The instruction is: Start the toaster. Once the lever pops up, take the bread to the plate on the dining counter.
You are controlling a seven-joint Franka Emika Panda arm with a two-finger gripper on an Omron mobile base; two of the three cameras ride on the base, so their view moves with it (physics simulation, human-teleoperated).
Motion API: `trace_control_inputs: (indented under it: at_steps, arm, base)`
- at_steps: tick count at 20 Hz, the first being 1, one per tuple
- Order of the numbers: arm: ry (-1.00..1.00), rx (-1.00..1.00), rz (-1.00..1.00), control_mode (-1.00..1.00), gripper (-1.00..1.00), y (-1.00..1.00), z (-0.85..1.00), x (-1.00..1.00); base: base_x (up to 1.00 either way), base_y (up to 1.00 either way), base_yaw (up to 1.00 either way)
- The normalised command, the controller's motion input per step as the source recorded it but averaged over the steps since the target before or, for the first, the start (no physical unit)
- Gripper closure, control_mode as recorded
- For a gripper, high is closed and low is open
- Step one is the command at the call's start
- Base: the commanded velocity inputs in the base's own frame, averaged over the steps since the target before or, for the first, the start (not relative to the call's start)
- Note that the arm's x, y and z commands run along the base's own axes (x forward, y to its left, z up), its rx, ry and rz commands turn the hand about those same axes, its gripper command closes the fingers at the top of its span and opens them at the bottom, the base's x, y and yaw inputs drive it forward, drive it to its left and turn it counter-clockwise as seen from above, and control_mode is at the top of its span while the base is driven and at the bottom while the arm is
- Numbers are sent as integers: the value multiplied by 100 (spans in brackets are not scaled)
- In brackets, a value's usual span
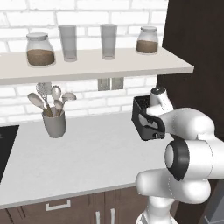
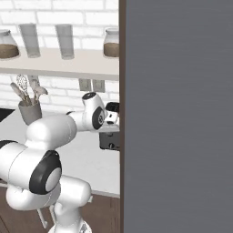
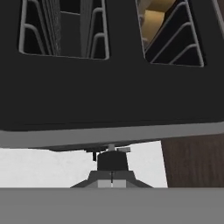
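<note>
The black toaster (image 1: 145,119) stands at the right end of the kitchen worktop, against a dark wall; its front edge also peeks out in the right base view (image 2: 110,141). Seen from the hand, the toaster (image 3: 109,100) fills the upper part of the view, with two slots. The tan bread (image 3: 154,18) sits down in the right slot. My gripper (image 3: 112,164) is shut, its tips together just over the toaster's edge, by the small lever (image 3: 112,150). I cannot tell whether they touch. The plate and the dining counter are out of view.
A grey utensil holder (image 1: 54,123) stands on the white worktop (image 1: 87,153). Above it, a shelf (image 1: 96,65) carries jars and glasses. A dark tall cabinet (image 1: 197,52) walls the right side. A grey panel (image 2: 177,113) blocks the right. A black cooktop (image 1: 5,146) is at left.
</note>
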Motion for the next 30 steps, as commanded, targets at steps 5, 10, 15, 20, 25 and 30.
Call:
trace_control_inputs:
  at_steps: [5, 10, 15, 20, 25, 30]
  arm:
    - [0, 0, 0, -100, 100, 10, -11, 9]
    - [0, 0, 0, -100, 100, 0, -18, 4]
    - [0, 0, 0, -100, 100, 0, -31, 0]
    - [0, 0, 0, -100, 100, 0, -38, 0]
    - [0, 0, 0, -100, 100, 0, -67, -16]
    - [3, 0, 0, -100, 100, 0, -87, -37]
  base:
    - [0, 0, 0]
    - [0, 0, 0]
    - [0, 0, 0]
    - [0, 0, 0]
    - [0, 0, 0]
    - [0, 0, 0]
